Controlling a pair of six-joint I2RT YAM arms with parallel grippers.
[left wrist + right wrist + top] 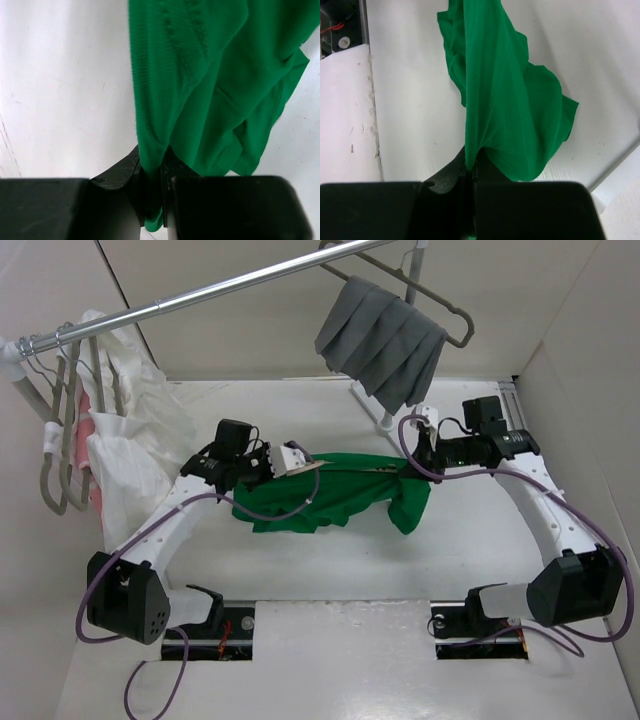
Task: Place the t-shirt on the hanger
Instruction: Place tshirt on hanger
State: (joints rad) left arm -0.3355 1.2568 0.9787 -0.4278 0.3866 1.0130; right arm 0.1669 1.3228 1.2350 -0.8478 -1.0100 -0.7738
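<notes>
Grey cloth (pixel 382 340) behind right tool (pixel 406 468); white garments (pixel 130 435) left.

Top view: the left arm (pixel 165 525) has white links with a row of small dark dots. Its black elbow housing (pixel 125 595) at 8 o'clock is rounded and peppered with tiny holes. The right arm (pixel 540 505) has the same white links, with a black elbow block (pixel 580 585) at 4 o'clock. A purple cable (pixel 90 625) loops along each arm. Black base mounts (pixel 210 608) sit near 6 o'clock, with red wiring (pixel 225 625) beside the left one. The left gripper (pixel 150 167) and right gripper (pixel 470 162) are matte black, with angular fingers and boxy bodies.
</notes>
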